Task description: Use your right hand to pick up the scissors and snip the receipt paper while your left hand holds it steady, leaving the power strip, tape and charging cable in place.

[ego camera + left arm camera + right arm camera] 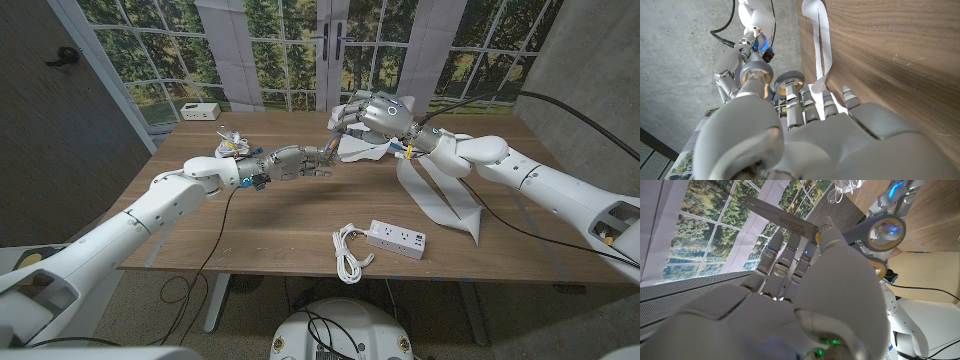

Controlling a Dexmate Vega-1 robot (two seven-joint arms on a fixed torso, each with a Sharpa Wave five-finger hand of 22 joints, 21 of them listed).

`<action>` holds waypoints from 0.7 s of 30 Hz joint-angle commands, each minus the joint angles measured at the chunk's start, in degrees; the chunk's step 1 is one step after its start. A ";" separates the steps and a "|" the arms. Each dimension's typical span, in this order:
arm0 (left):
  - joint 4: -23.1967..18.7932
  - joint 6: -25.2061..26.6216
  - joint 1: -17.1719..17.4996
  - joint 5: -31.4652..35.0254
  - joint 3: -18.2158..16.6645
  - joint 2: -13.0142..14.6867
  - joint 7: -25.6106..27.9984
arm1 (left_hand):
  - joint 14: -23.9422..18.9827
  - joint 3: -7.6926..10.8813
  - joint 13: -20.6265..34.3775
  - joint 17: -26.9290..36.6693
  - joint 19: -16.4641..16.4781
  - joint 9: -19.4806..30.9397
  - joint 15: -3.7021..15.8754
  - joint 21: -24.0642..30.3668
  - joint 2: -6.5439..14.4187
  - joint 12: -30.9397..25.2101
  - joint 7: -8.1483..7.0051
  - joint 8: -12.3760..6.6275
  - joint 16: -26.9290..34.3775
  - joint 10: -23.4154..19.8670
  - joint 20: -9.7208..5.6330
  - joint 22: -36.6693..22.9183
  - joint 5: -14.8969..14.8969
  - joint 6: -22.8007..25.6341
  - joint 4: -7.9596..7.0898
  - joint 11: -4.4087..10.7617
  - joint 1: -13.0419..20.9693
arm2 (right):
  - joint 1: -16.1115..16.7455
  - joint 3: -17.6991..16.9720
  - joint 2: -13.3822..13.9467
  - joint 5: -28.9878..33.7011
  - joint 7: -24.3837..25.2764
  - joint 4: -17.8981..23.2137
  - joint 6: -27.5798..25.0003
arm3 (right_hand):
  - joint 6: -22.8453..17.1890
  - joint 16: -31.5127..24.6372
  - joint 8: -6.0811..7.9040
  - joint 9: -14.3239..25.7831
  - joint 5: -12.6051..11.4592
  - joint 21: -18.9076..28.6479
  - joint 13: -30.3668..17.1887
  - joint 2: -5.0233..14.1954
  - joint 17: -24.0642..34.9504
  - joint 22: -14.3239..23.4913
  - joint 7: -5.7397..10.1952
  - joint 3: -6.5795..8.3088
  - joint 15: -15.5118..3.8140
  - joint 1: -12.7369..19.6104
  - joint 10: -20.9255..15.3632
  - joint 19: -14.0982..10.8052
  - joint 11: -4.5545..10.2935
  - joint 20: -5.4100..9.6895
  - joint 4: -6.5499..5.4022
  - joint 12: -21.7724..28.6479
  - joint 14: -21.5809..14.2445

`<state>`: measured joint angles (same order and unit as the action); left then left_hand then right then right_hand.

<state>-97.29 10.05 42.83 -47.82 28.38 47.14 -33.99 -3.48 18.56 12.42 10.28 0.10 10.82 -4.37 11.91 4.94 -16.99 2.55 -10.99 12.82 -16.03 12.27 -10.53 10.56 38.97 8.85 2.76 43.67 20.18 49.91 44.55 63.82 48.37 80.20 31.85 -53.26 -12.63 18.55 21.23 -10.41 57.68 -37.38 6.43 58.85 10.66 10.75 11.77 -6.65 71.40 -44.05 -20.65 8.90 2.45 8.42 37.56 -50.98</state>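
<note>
Holding: the right hand (372, 112) grips the scissors (782, 221), raised above the far middle of the table (280, 235); in the right wrist view the blades stick out past its fingers.
Left hand: the left hand (295, 160) reaches in from the robot's left with its thumb and a finger in the scissors' handle loops; the left wrist view shows the paper strip (821, 47) beyond them.
Paper: one crumpled end lies on the table, beyond and below the right hand; the rest runs as a long white band down toward the robot's right and the near edge.
Key relation: the two hands nearly meet, and the paper's crumpled end lies on the table, to the right of the scissors, its long axis slanting away under the right forearm. The right hand is nearer.
Next move, as I judge it: bring the blades across the band once the left hand holds it.
Left alone: the power strip (396, 238) and white cable (347, 254) lie near the front edge, well apart from the hands.
Surface and room: brown wood grain; behind it a window-and-trees backdrop and grey walls.
</note>
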 commanded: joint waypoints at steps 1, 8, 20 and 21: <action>0.49 0.00 -0.17 0.11 0.07 -0.34 0.24 | -0.90 0.42 0.36 0.31 0.52 0.11 -0.27 0.46 0.37 0.15 -0.22 -0.01 0.23 0.40 0.05 -0.26 -0.34 0.01 -0.06 0.02 0.07 | 0.23 -0.16 -0.22 -0.05 -0.86 0.42 0.12 | -0.44 0.03 0.23 0.13 -0.61 0.33 0.02 1.38 0.04 0.03 -0.04 0.40 -7.04 1.36 -4.72 0.37 1.58 3.20 -0.03 0.38 -0.43; -0.74 0.19 -0.25 1.60 0.18 0.30 1.76 | -0.25 0.15 0.63 0.42 0.47 0.12 -0.61 0.36 0.10 0.52 -0.80 -0.03 -0.19 1.32 0.08 -0.25 -0.47 -0.04 -0.25 -0.16 -0.36 | 0.49 -0.53 -0.09 -0.78 -2.65 1.18 0.25 | -0.84 -0.23 0.31 -0.08 -0.72 0.62 0.56 1.19 0.26 0.01 -0.30 0.47 -7.05 1.40 -5.67 0.22 1.41 3.02 0.07 0.32 -0.96; -0.53 0.59 -0.62 1.67 0.50 0.09 1.71 | -5.67 -0.36 2.55 1.10 0.59 0.27 1.53 0.22 0.07 -2.14 -3.08 0.07 1.67 -4.93 0.03 -0.29 -0.55 -2.48 -0.79 1.78 -1.89 | 1.54 -1.52 0.09 -1.22 -4.32 3.02 -0.86 | -0.97 -0.23 0.24 -0.34 -0.92 0.88 0.50 0.90 0.26 -0.04 -0.38 0.59 -7.04 1.36 -5.83 0.34 1.22 2.85 0.15 0.29 -1.41; -0.60 0.58 -0.58 1.76 0.50 0.05 1.96 | -5.69 -0.36 2.59 1.11 0.60 0.27 1.51 0.22 0.07 -2.15 -3.10 0.06 1.67 -4.94 0.03 -0.29 -0.55 -2.48 -0.78 1.80 -1.89 | 1.68 -1.64 0.12 -1.32 -4.47 3.19 -0.96 | -0.98 -0.11 0.23 -0.37 -0.94 0.92 0.63 0.94 0.16 -0.04 -0.41 0.64 -7.03 1.37 -6.15 0.32 1.17 2.83 0.14 0.33 -1.32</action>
<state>-97.66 10.31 42.32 -46.32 28.75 47.32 -32.81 -8.42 18.22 14.75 11.08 0.29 10.81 -2.76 11.91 5.08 -18.87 -0.53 -10.78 14.21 -20.54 12.07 -10.53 10.12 36.52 8.52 4.39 42.15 21.02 49.07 44.44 63.11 45.63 81.84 31.61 -53.56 -12.46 18.55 20.76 -11.08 58.12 -36.68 6.25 58.78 10.67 10.43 11.89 -6.78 71.58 -44.87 -20.46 8.70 2.65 8.76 37.63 -51.70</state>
